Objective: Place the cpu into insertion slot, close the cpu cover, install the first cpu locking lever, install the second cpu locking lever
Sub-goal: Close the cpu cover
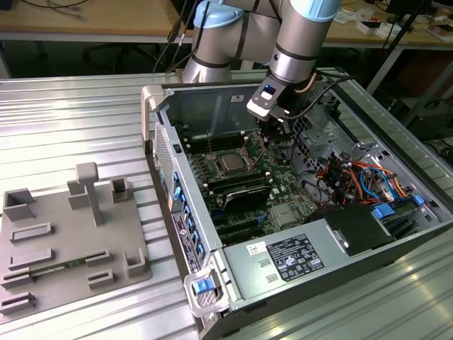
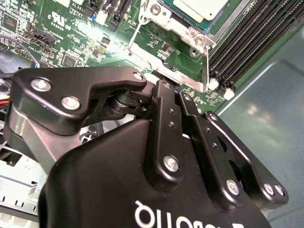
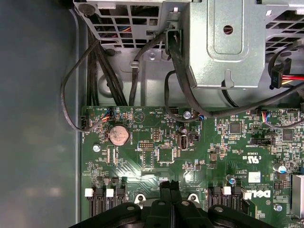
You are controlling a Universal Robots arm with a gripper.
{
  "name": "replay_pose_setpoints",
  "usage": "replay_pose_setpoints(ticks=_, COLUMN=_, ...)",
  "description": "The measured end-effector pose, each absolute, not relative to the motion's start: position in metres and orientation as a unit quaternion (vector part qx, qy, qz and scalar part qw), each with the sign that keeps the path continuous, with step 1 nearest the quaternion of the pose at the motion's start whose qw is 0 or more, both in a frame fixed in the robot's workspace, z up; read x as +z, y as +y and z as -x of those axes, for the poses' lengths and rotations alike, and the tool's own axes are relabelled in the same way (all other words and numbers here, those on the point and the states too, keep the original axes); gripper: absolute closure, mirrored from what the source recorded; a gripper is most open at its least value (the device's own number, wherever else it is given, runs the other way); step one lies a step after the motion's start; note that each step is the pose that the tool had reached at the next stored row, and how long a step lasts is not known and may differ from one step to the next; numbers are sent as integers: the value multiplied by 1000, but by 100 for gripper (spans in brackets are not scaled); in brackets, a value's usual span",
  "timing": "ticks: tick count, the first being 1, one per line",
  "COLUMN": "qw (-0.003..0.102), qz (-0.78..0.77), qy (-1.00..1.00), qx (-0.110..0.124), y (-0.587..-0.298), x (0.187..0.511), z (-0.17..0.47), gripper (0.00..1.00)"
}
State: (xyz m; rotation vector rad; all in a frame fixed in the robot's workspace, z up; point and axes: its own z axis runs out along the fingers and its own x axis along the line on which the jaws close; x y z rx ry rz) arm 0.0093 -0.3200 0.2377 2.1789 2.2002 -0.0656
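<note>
Just beside the seated cpu [image 2: 199,7], hand [image 2: 175,90] drawn narrow, near the cpu cover [image 2: 159,13] corner

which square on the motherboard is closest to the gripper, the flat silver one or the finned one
The cpu, the flat silver-topped square: the gripper hangs just beside it. The pale finned square lies farther off.

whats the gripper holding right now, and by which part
Nothing, it seems: the gripper is shut with nothing between its fingers, its tips near a thin metal lever. The cpu lies framed by the cpu cover.
</note>
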Motion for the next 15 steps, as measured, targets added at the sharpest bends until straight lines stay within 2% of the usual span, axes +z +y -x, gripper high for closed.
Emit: replay_pose_setpoints(ticks=15, qw=22, qz=-703, qy=710, qx=-21, y=-320, x=238, z=-4, gripper=89)
